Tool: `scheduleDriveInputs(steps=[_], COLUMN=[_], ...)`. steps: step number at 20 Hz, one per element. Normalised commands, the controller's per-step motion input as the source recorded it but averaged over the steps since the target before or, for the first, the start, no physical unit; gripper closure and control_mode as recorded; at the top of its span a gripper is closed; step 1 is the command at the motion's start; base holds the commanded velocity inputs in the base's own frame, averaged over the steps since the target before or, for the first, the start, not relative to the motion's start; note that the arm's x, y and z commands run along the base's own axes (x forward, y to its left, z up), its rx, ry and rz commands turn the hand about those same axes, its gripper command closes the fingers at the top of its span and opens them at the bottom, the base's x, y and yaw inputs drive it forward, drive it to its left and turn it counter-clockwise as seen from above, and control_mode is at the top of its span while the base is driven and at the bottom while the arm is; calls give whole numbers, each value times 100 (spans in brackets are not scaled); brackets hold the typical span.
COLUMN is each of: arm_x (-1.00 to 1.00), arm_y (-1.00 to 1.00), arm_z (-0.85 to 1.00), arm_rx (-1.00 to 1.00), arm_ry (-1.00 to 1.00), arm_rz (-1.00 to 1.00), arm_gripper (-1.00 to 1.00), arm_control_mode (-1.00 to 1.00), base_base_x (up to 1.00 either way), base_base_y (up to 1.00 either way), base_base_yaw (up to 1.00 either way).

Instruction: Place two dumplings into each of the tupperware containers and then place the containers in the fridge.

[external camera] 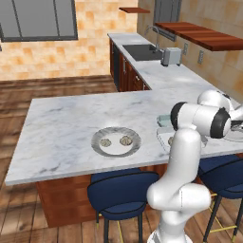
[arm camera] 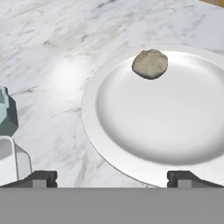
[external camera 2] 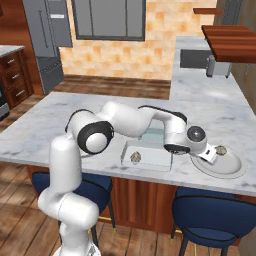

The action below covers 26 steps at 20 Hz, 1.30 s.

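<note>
Claw (arm camera: 112, 177) hangs with jaws wide apart and empty over a plate (arm camera: 131, 157) whose one dumpling (arm camera: 150, 64) lies at 12 o'clock. One dumpling (external camera 2: 135, 158) sits in the clear tub (external camera 2: 150, 161); two wait on another plate (external camera: 100, 148). Fridge (external camera 2: 47, 45) step remains.

Kitchen w/ orange tile walls (external camera: 95, 19), wood floor (external camera: 57, 88), dark-framed window (external camera: 40, 19). Marble counter (external camera: 61, 128) over blue stools (external camera: 121, 192); sink (external camera: 142, 51) at rear, wood shelf (external camera: 204, 37) above.
</note>
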Motion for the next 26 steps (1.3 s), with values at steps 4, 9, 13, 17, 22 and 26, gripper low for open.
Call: scheduleDriveInputs(steps=[4, 9, 13, 17, 22, 26], arm_x=[28, 43, 31, 18, 3, 14], arm_y=[0, -6, -13, -18, -36, -29], arm_z=[29, 16, 4, 0, 0, 0], arm_rx=[0, 0, 0, 0, 0, 0], arm_ry=[0, 0, 4, 9, 12, 4], arm_rz=[-12, -13, -8, -6, -12, -3], arm_gripper=[-100, -100, -100, -100, -100, -100], arm_control_mode=[-100, -100, -100, -100, -100, -100], base_base_x=[0, 0, 0, 0, 0, 0], base_base_y=[0, 0, 0, 0, 0, 0], base_base_yaw=[0, 0, 0, 0, 0, 0])
